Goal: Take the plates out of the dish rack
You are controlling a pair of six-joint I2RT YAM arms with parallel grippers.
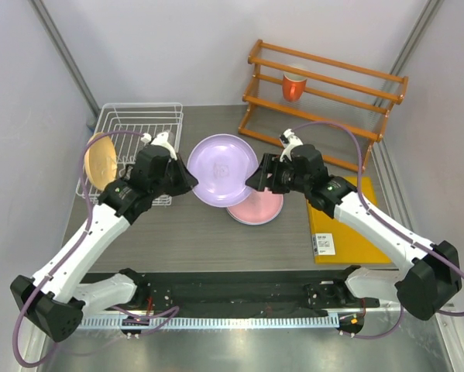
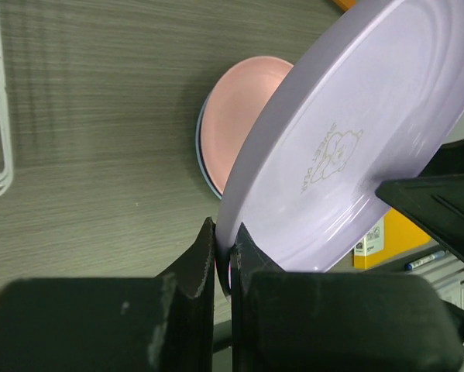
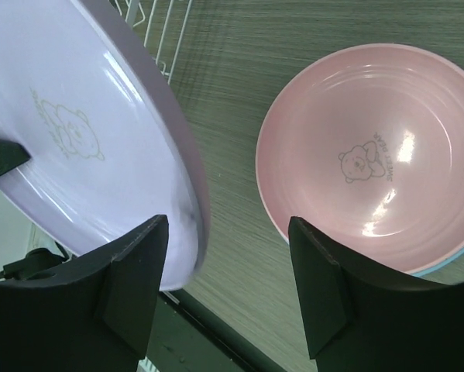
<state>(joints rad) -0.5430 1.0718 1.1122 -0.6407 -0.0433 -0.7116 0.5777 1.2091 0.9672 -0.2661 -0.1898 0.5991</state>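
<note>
Plates occupy three positions. The lilac plate [image 1: 222, 169] is held off the desk [image 1: 185, 232], tilted, between the two arms and just right of the dish rack [image 1: 139, 124]. The left pincer [image 2: 222, 246] is clamped on the plate's rim; in the left wrist view both fingers [image 2: 247, 256] press the edge with no gap showing, and the plate's inner face, printed with a bear emblem, faces that camera. The right pincer [image 3: 228, 229] stands apart. In the right wrist view the opposite rim of the lilac plate sits in the gap, close to one finger [image 3: 135, 271], and whether they touch cannot be told; the other finger is well clear of the rim. The pink plate [image 3: 371, 155] lies flat on the desk, face up, nested on the light blue plate [image 3: 448, 260], of which only a thin edge shows. This stack sits below and partly under the lifted plate in the top view. The orange-yellow plate [image 1: 100, 161] stands tilted at the left end of the dish rack. An orange wooden shelf [image 1: 324, 97] at the far right carries an orange-red cup [image 1: 293, 87]. A yellow board [image 1: 348, 232] lies flat on the desk under the right arm.
</note>
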